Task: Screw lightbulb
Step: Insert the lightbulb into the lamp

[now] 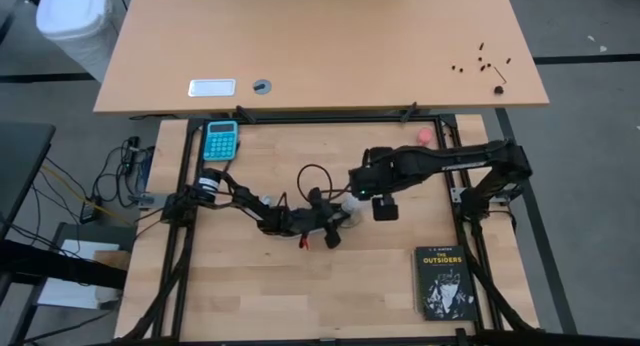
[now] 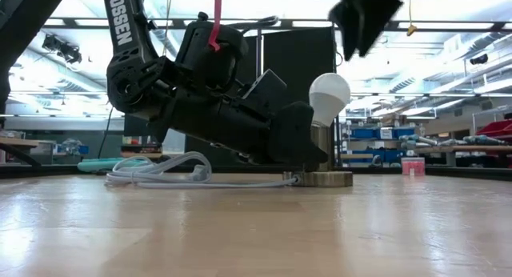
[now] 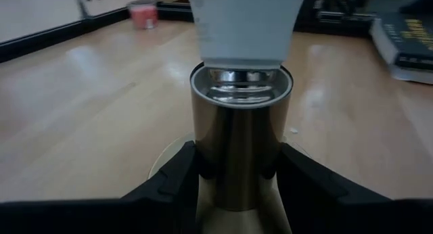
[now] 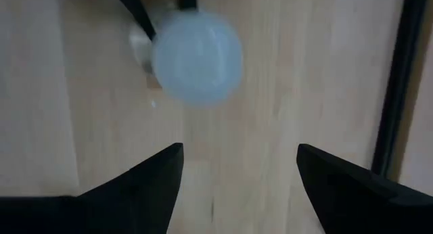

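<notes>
Lightbulb stands upright in the metal socket, white dome uppermost, near the middle of the wooden table. Socket rises from a flat round base resting on the tabletop; a white cord lies coiled on the wood beside it. Left gripper low at table level, its two dark fingers pressed against either side of the socket barrel, clamped on it just below the bulb's neck. Left arm slants down from the upper left to the socket in the low view. Right gripper hangs above the bulb, apart from it, fingers spread wide with nothing between them; in the right wrist view the bulb's round top sits beyond the fingertips, not between them. In the low view the right gripper's dark tips show at the top edge, above and slightly to the side of the dome. Elsewhere on the table: a black book toward the near right corner, a teal calculator at the far left, a small pink-red round object near the far right frame rail.
</notes>
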Robot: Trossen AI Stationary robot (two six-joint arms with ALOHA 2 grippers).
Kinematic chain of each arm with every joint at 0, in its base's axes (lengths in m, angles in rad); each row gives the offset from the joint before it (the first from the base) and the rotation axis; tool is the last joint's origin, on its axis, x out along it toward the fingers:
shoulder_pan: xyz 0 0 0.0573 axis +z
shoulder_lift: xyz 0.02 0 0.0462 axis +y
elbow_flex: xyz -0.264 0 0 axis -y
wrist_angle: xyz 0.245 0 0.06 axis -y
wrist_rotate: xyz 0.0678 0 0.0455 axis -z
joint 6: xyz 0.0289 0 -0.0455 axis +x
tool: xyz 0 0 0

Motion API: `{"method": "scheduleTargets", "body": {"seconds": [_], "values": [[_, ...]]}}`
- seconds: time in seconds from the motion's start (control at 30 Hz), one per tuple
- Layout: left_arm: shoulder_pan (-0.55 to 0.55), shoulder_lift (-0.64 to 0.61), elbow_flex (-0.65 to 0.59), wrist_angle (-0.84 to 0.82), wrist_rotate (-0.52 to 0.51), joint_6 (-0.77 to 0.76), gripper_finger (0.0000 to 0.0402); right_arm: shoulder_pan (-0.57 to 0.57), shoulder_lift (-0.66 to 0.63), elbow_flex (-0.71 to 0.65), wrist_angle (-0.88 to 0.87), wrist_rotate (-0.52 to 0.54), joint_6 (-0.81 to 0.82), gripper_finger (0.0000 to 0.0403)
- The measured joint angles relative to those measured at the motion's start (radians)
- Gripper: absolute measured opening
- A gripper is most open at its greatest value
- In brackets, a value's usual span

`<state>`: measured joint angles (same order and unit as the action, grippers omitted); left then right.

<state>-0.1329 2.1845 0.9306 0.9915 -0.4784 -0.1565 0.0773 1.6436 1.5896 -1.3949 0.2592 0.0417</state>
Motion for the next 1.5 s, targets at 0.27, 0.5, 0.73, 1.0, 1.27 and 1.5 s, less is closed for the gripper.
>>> {"method": "scheduleTargets", "body": {"seconds": [0.27, 0.5, 0.73, 1.0, 1.27, 1.5], "values": [[0.0, 0.001, 0.0, 0.009, 0.029, 0.019, 0.0166, 0.023, 0.0, -0.193, 0.151, -0.026, 0.027, 0.0297], [0.0, 0.001, 0.0, 0.01, 0.029, 0.02, 0.0166, 0.033, 0.0, -0.199, 0.257, -0.026, 0.028, 0.0292], [0.0, 0.001, 0.0, 0.012, 0.028, 0.02, 0.0166, 0.031, 0.0, -0.198, 0.311, -0.026, 0.015, 0.0277], [0.0, 0.001, 0.0, 0.012, 0.028, 0.021, 0.0166, 0.027, 0.0, -0.196, 0.382, -0.033, -0.003, 0.027], [0.0, 0.001, 0.0, 0.012, 0.028, 0.021, 0.0166, 0.03, 0.0, -0.195, 0.377, -0.085, 0.006, 0.027], [0.0, 0.001, 0.0, 0.013, 0.027, 0.018, 0.0166, 0.036, 0.0, -0.195, 0.372, -0.054, 0.014, 0.027]]}}
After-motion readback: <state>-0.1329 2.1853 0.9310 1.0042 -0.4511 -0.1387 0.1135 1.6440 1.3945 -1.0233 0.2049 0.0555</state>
